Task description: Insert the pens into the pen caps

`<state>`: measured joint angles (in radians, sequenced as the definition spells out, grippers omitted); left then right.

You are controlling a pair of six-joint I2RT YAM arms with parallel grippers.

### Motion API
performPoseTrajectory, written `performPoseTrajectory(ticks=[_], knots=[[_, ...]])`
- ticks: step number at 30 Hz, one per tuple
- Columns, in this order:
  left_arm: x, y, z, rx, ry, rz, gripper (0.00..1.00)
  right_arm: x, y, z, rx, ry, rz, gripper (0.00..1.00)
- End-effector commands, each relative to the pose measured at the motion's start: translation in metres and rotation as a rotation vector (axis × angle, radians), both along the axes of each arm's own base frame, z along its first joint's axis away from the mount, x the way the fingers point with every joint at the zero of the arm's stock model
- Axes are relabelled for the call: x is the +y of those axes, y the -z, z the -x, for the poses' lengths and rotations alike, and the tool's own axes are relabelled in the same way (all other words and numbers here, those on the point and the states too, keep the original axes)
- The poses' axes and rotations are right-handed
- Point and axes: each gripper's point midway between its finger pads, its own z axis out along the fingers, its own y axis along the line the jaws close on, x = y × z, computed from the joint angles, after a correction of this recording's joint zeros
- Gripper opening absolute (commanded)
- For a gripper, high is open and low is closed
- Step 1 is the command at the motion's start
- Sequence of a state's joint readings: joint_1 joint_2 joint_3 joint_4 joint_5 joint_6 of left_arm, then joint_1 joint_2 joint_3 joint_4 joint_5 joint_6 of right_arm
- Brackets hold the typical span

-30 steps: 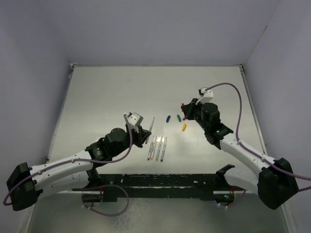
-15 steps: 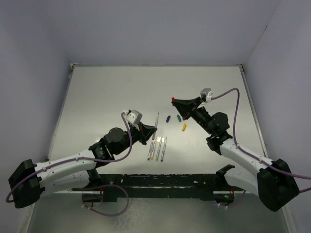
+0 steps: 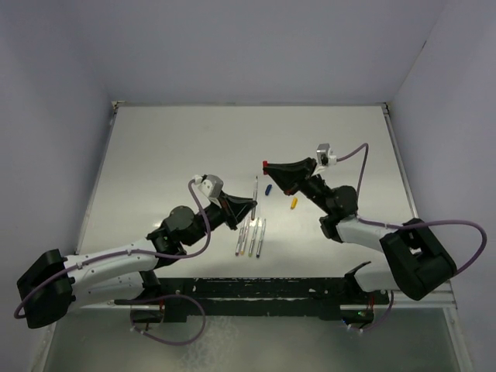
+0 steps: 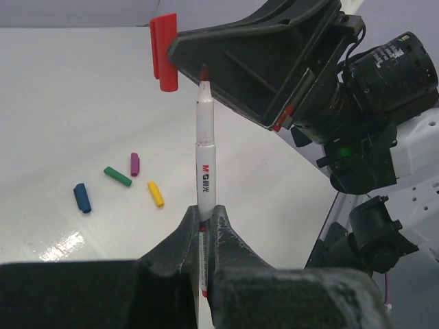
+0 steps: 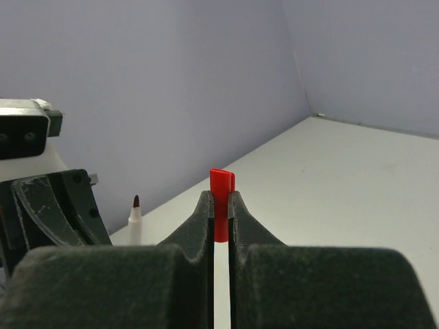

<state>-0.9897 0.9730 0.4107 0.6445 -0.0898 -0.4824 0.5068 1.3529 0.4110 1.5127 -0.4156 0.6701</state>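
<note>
My left gripper [image 3: 249, 204] is shut on a white pen [image 3: 255, 188], held upright with its red tip up, as the left wrist view [image 4: 206, 157] shows. My right gripper [image 3: 269, 167] is shut on the red cap [image 3: 265, 163], held above the table. In the left wrist view the red cap [image 4: 163, 51] is just left of and slightly above the pen tip, apart from it. In the right wrist view the cap [image 5: 221, 195] sticks up between my fingers, with the pen tip [image 5: 135, 218] to its left. Blue [image 4: 82, 197], green [image 4: 117, 176], purple [image 4: 135, 164] and yellow [image 4: 156, 194] caps lie on the table.
Several more pens [image 3: 251, 237] lie side by side on the white table near the front, below my left gripper. The blue cap [image 3: 267, 188] and yellow cap [image 3: 294, 203] show under my right arm. Grey walls close in the table at the back and sides.
My right gripper has swung left with the red cap. My left gripper has moved right and up with the pen, so the pen tip and cap are now close together.
</note>
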Motion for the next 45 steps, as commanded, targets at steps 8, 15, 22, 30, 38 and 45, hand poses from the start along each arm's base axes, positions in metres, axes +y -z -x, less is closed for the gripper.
performPoseTrajectory(ticks=[8, 15, 22, 30, 38, 45], knots=[[-0.009, -0.021, 0.002, -0.054, 0.033, 0.094, 0.0, -0.016, -0.096, 0.043, -0.315, -0.052, -0.195, 0.0], [-0.017, -0.029, 0.001, -0.079, 0.053, 0.088, 0.0, -0.016, -0.108, 0.051, -0.328, -0.084, -0.217, 0.0], [-0.02, -0.034, -0.001, -0.095, 0.055, 0.105, 0.0, -0.012, -0.105, 0.052, -0.3, -0.119, -0.217, 0.0], [-0.018, -0.044, -0.003, -0.147, 0.039, 0.125, 0.0, -0.009, -0.102, 0.052, -0.274, -0.144, -0.219, 0.0], [-0.025, -0.041, -0.004, -0.145, 0.056, 0.108, 0.0, -0.009, -0.103, 0.052, -0.27, -0.149, -0.225, 0.0], [-0.024, -0.041, -0.005, -0.146, 0.052, 0.112, 0.0, -0.009, -0.102, 0.054, -0.264, -0.155, -0.225, 0.0]])
